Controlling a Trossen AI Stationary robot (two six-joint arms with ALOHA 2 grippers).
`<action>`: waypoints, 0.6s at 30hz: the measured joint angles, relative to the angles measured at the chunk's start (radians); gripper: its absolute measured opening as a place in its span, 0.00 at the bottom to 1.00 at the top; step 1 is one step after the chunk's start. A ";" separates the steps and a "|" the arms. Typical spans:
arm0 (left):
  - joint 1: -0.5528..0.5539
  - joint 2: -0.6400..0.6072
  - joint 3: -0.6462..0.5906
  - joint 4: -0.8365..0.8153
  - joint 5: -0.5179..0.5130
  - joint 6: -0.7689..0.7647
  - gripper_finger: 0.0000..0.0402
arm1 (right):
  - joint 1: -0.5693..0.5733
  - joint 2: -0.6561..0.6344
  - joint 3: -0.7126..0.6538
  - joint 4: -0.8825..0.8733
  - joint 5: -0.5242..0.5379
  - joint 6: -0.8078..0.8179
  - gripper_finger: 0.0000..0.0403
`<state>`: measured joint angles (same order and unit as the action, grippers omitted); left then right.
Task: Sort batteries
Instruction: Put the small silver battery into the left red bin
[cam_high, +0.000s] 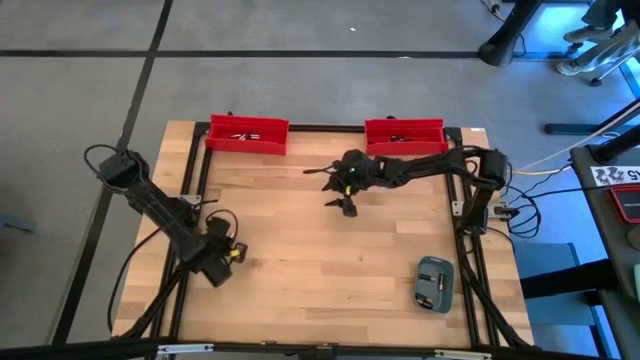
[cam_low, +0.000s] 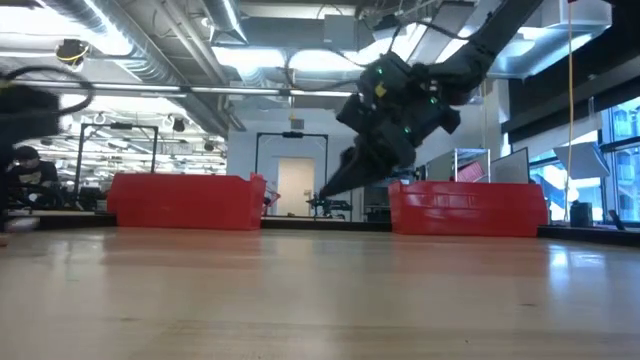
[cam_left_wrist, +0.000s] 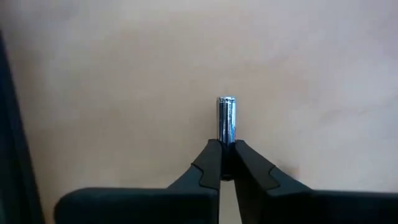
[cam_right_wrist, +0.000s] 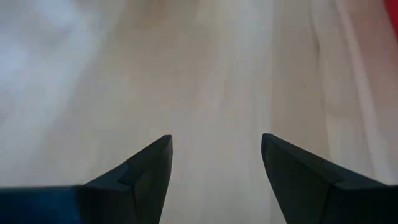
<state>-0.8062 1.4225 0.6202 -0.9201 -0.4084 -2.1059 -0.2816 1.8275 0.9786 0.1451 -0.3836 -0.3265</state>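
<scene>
High view. Wooden table (cam_high: 330, 250) with a black frame. Two red bins at the far edge: left bin (cam_high: 248, 135), right bin (cam_high: 404, 135); small dark items show in each, too small to tell as cells. A grey-blue case (cam_high: 434, 283) lies near the right near corner. The left gripper (cam_high: 222, 262) sits low near the left edge, toward the near side. The right gripper (cam_high: 346, 201) reaches in from the right edge and hangs over the far middle of the table, just in front of the gap between the bins. No loose batteries can be made out on the bare wood.

Low view. Both red bins stand along the far edge; the right arm is raised above the tabletop between them, fingers pointing down. Room behind, with a person at the far left.

Left wrist view. One battery (cam_left_wrist: 226, 119), silvery, clamped between the left fingers (cam_left_wrist: 209, 163), standing out past their tips over bare wood.

Right wrist view. Right fingers (cam_right_wrist: 151, 165) spread wide apart, nothing between them; bare wood below, a red bin edge at one side.

Progress, as a judgement: sorting is underway. One cell is in hand and not yet binned; how many remain cannot be told, possibly some in the case.
</scene>
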 joint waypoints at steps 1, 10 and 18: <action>0.030 -0.009 0.013 -0.013 -0.020 0.026 0.03 | -0.014 0.000 -0.013 0.001 0.000 -0.004 0.61; 0.472 -0.140 0.122 0.028 -0.135 0.611 0.02 | -0.083 0.011 -0.125 0.280 0.001 0.030 0.61; 0.978 -0.231 0.186 0.482 -0.062 1.487 0.02 | -0.086 0.011 -0.126 0.352 0.001 0.037 0.61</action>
<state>0.1719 1.1912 0.8064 -0.4382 -0.4708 -0.6193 -0.3674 1.8389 0.8528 0.4973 -0.3821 -0.2900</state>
